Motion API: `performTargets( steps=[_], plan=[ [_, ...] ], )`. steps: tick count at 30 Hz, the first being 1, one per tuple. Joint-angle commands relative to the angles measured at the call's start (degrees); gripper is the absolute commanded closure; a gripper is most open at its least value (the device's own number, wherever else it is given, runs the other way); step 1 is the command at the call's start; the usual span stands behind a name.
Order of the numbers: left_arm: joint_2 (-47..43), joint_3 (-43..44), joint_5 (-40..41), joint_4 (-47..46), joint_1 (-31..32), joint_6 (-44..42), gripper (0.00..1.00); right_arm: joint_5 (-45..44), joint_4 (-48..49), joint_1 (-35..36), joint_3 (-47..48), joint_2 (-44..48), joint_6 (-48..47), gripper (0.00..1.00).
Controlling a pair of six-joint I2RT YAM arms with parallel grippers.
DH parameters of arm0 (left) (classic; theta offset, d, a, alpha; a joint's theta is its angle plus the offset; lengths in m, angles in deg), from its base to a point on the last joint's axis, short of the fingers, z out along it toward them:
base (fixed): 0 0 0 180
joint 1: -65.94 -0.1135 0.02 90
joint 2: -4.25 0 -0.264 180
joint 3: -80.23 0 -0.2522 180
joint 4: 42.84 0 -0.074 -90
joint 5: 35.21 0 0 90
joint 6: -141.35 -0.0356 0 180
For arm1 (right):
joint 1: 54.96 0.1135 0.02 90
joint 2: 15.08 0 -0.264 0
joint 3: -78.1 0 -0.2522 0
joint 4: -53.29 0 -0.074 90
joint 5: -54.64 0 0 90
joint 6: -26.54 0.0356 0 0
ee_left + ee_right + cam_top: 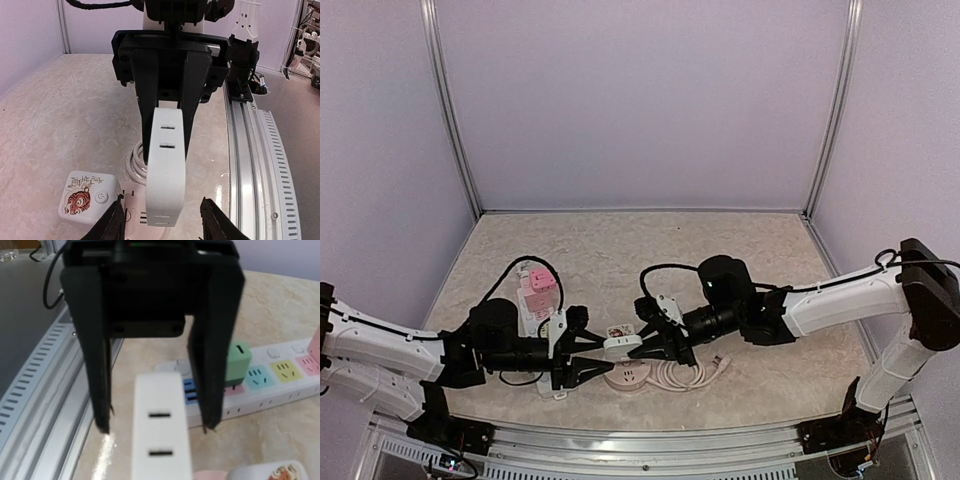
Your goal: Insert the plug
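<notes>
A long white adapter (166, 165) with slot pairs on its face lies between both grippers, its end over a pink round power strip (132, 210). In the top view the adapter (623, 344) sits just above the pink strip (630, 378). My left gripper (164, 220) is open, with its fingertips (112, 222) wide on either side of the adapter's end, not touching. My right gripper (156, 426) is closed on the adapter (160, 435). In the top view the grippers face each other, the left gripper (592, 366) opposite the right gripper (656, 350).
A white cube charger with a tiger print (87, 197) sits on the table beside the pink strip. The strip's coiled cable (688, 376) lies to the right. A long white power strip (270, 385) carries a green cube (241, 360) and a pink cube (539, 283). The metal rail (250, 150) runs along the table's near edge.
</notes>
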Motion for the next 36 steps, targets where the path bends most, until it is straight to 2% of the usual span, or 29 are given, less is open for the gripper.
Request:
performTargets(
  steps=[1, 5, 8, 13, 16, 19, 24, 28, 33, 36],
  plan=[
    [1.54, 0.19, 2.26, -2.55, 0.94, 1.64, 0.54, 1.78, 0.59, -0.69, -0.03, -1.16, 0.21, 1.00],
    [2.26, 0.59, 2.91, -2.53, 1.70, 2.16, 0.62, 1.42, -1.63, -0.68, 0.01, -0.64, 0.08, 1.00],
    [2.65, 1.15, 2.85, -2.32, 2.06, 2.54, 0.65, 1.08, -2.46, -0.66, 0.15, -0.88, 0.28, 1.00],
    [3.63, 1.57, 3.46, -2.68, 2.47, 5.79, 0.77, 0.75, -3.32, -0.68, 0.89, -2.86, -0.40, 1.00],
    [4.33, 2.09, 3.44, -2.61, 2.48, 7.67, 0.86, 0.88, -4.89, -0.65, 2.07, -4.10, -1.44, 1.00],
    [4.97, 2.40, 3.70, -2.77, 2.52, 9.08, 1.00, 0.62, -4.93, -0.73, 2.22, -4.71, -1.97, 1.00],
    [5.35, 1.82, 5.19, -3.51, 2.22, 9.46, 1.00, -1.82, -4.21, -0.66, 2.09, -5.16, -3.17, 1.00],
    [6.50, 0.66, 8.84, -6.79, 1.55, 4.95, 1.00, -3.80, -2.60, -0.71, 2.66, -8.12, -4.37, 1.00],
    [9.03, 1.53, 4.41, -7.90, -0.59, 4.68, 1.00, -5.72, -4.66, -0.73, 3.80, -8.63, -5.70, 1.00],
    [9.68, 1.33, 2.89, -8.99, -0.70, 4.53, 1.00, -4.35, -6.41, -0.60, 3.13, -6.60, -6.22, 0.80]
  ],
)
